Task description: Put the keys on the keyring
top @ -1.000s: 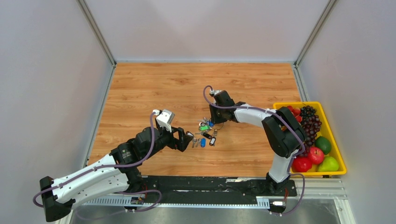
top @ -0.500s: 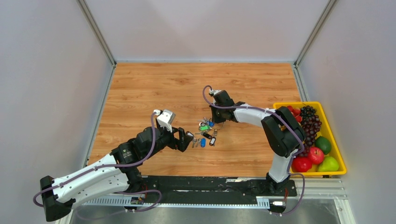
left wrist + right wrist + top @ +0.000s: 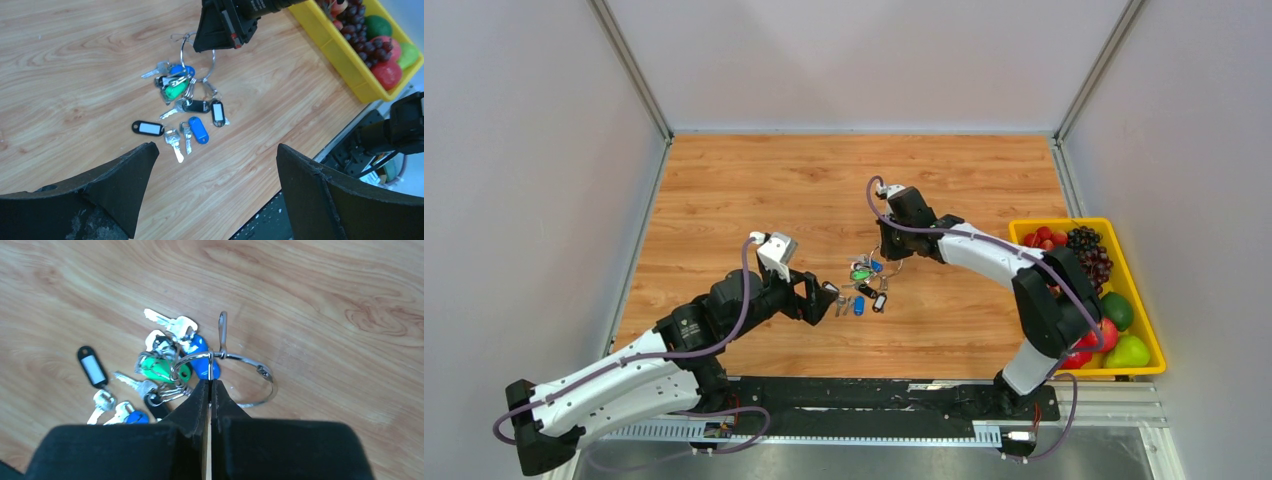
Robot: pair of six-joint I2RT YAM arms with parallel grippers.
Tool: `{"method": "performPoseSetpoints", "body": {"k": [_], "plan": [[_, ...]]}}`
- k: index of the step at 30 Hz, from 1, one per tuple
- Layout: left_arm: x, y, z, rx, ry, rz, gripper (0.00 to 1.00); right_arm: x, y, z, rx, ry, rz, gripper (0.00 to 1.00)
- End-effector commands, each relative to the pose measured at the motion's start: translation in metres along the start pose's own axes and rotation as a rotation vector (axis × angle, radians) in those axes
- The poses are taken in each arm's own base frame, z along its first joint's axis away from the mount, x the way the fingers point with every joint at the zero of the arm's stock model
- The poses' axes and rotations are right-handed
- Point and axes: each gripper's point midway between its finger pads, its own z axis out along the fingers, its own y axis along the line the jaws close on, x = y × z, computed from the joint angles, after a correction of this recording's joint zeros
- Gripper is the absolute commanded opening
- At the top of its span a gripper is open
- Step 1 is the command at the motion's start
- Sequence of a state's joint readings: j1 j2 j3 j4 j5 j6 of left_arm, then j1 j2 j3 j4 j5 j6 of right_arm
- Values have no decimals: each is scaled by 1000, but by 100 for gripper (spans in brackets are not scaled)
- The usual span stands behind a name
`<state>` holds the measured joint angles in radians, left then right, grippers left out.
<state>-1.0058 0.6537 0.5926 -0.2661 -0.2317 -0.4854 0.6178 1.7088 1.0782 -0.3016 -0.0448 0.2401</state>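
My right gripper [image 3: 210, 384] is shut on the thin silver keyring [image 3: 261, 371], pinching its wire and holding it tilted up off the wooden table. A bunch of keys trails from it: a green tag [image 3: 161, 369], a blue tag [image 3: 200, 352] and silver keys. A black tag with a white label [image 3: 93, 368] lies apart on the left. In the left wrist view, the keyring [image 3: 214, 59] hangs under the right gripper [image 3: 222, 42], with the keys [image 3: 192, 107] spread below. My left gripper [image 3: 215, 150] is open and empty, just short of the keys [image 3: 864, 285].
A yellow tray [image 3: 1159, 345] of fruit stands at the table's right edge and also shows in the left wrist view [image 3: 345, 62]. Grey walls close in the left, back and right sides.
My right gripper has risen a little with the keyring in it, and the right arm's elbow has swung right. The left arm has barely moved.
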Motion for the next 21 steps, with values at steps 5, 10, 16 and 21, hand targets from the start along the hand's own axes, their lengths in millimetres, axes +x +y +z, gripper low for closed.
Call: {"method": "performPoseSetpoints", "body": {"k": [5, 10, 16, 21], "plan": [[-44, -21, -18, 66, -77, -19, 100, -32, 42, -74, -159, -80, -42, 0], [-52, -30, -22, 100, -75, -15, 100, -30, 56, -105, -192, -53, -73, 0], [-58, -42, -22, 145, -50, 32, 100, -39, 74, -150, -236, -42, -77, 0], [-53, -52, -14, 191, -13, 59, 100, -34, 87, -179, -268, 25, -80, 0]]}}
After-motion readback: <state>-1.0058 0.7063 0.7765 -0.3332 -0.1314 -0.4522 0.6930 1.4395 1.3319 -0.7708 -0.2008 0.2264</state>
